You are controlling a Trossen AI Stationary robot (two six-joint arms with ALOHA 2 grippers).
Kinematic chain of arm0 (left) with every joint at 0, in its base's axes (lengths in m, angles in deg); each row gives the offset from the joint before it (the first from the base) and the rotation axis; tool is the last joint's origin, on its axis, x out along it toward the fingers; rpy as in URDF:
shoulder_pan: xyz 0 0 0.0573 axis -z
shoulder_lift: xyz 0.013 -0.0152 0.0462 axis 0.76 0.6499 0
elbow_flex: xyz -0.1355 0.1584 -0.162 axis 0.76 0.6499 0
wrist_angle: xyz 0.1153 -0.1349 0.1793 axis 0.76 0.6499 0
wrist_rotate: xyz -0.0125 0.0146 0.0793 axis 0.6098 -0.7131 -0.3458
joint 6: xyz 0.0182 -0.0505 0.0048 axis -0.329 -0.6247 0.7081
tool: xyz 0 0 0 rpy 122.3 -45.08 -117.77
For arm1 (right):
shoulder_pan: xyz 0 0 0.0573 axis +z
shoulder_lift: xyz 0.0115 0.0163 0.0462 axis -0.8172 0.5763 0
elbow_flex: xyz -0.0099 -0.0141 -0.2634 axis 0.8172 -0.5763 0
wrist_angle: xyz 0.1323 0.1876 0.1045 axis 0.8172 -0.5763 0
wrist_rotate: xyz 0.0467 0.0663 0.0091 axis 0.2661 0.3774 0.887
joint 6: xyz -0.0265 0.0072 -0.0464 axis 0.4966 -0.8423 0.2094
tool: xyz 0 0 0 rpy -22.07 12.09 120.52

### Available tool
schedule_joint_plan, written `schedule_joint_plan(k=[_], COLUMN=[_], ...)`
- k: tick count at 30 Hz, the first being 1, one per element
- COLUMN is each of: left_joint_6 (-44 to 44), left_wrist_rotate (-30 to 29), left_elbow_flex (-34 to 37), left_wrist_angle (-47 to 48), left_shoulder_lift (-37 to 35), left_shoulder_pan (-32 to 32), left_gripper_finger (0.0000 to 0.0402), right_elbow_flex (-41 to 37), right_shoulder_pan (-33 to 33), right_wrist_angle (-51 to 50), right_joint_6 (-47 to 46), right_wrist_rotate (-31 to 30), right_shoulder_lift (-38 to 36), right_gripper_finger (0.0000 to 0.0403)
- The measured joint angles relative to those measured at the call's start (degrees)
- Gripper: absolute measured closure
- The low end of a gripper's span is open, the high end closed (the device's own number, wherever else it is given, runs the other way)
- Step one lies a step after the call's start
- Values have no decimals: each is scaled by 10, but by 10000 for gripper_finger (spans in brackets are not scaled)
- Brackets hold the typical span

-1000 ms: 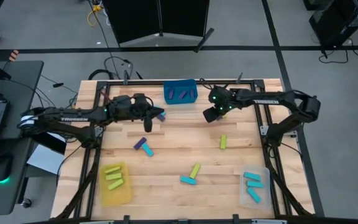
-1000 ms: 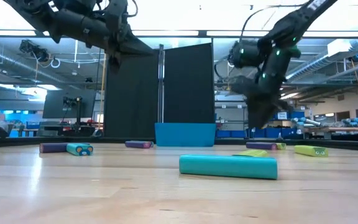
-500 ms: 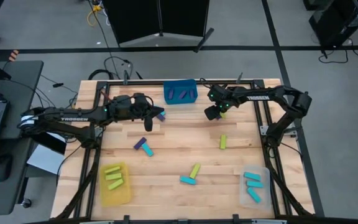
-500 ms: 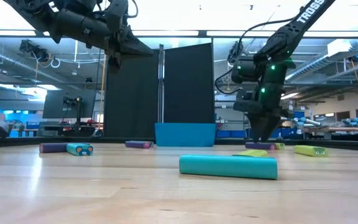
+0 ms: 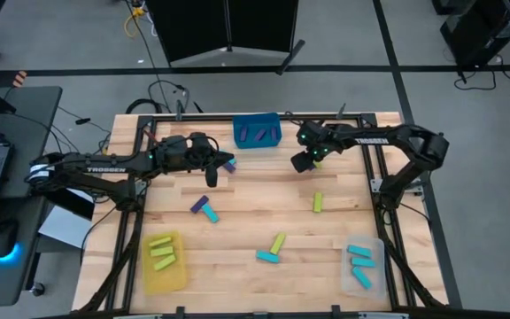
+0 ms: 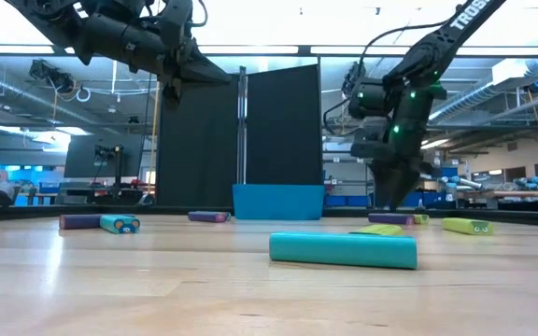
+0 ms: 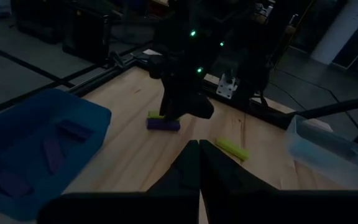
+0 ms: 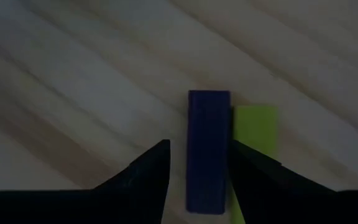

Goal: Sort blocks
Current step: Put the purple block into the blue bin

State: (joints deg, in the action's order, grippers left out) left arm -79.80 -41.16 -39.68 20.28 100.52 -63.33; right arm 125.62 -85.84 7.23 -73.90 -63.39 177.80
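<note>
The right gripper (image 8: 196, 163) hangs low over a small purple oblong block (image 8: 207, 149) lying flat on the wooden bench (image 5: 246, 208) beside a lime-green block (image 8: 257, 130), its jaws apart on either side of it. "TROSSEN" reads white along both arms. The left gripper (image 7: 199, 163) hovers with jaws together near the blue plastic bin (image 5: 257, 132).

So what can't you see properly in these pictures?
- High view: the purple block and lime block under the right tool are hidden by the arm.
- Right wrist view: whether the open fingers touch the purple block yet is unclear.
- High view: the purple blocks in the blue bin are too small to count surely.
- Left wrist view: dark; the left tool looks shut and empty.
</note>
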Motion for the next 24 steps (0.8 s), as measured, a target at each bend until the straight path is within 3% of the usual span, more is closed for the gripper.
schedule_joint_plan(k=[18,24], left_joint_6=[1,1], left_wrist_rotate=[0,-2], left_elbow_flex=[0,0], left_wrist_angle=[0,0], left_shoulder_lift=[0,0], left_shoulder_pan=[0,0], left_gripper_finger=[394,394], right_elbow_flex=[-18,-46], right_shoulder_pan=[1,-3], right_wrist_angle=[51,74], right_joint_6=[6,3], right_wrist_rotate=[-7,2], right_shoulder_lift=[31,27], right_gripper_finger=[236,267])
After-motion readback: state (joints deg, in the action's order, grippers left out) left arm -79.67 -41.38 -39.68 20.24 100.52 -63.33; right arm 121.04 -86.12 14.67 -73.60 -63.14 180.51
